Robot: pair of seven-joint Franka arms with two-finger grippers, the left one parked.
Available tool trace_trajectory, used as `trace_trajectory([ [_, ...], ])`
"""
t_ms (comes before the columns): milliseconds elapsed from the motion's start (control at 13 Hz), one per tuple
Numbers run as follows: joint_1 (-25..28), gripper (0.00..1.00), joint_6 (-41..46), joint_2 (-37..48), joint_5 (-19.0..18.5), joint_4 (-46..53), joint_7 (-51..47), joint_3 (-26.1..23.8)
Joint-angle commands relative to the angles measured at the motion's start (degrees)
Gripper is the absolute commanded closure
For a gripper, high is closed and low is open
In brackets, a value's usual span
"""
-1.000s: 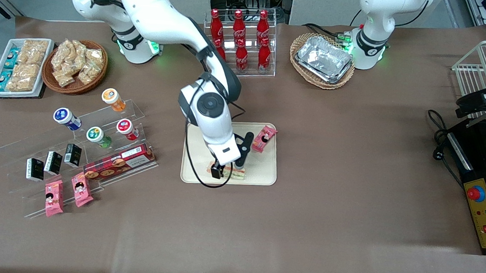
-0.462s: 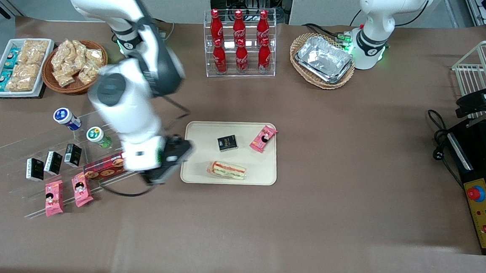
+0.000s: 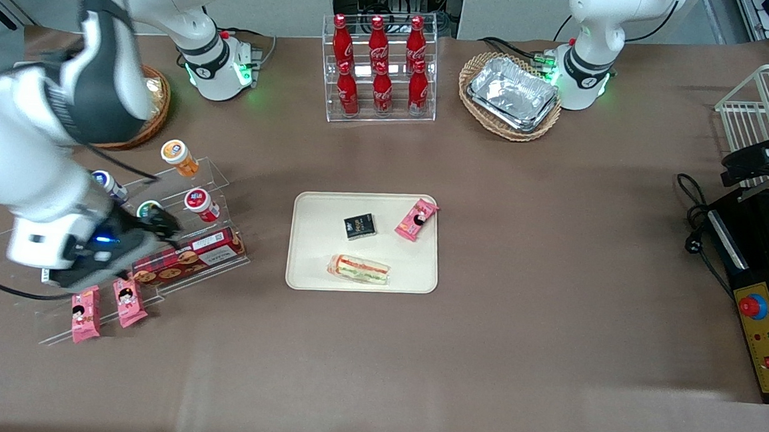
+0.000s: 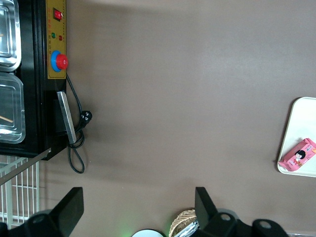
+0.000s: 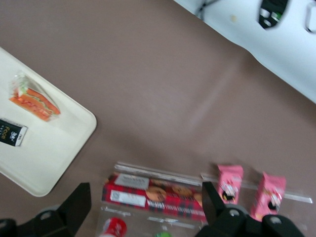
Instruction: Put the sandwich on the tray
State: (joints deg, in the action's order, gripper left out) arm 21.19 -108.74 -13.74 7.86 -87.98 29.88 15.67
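The sandwich (image 3: 359,269), a wrapped wedge with green and red filling, lies flat on the cream tray (image 3: 318,212), near the tray's edge closest to the front camera. It also shows in the right wrist view (image 5: 34,98) on the tray (image 5: 59,148). My right gripper (image 3: 160,226) is open and empty. It hovers over the acrylic display stand toward the working arm's end of the table, well away from the tray, with the red cookie box (image 5: 158,192) between its fingers' line of sight.
A small black box (image 3: 360,226) and a pink snack pack (image 3: 416,219) also lie on the tray. The acrylic stand (image 3: 116,239) holds cups, small boxes and pink packs. A cola bottle rack (image 3: 380,69) and a basket of foil trays (image 3: 512,93) stand farther from the camera.
The right arm swung from over the tray to above the acrylic stand toward its own end of the table. The sandwich stays lying on the tray, uncovered.
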Motion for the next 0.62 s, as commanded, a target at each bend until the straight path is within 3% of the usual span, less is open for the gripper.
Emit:
trace_trajectory([
  [0,-8.33,0.0,7.64,4.94,1.28,-0.27,-4.2,-0.47],
  [538,-20.3,0.0,13.37,9.68,0.84,0.61,-4.3,5.86],
])
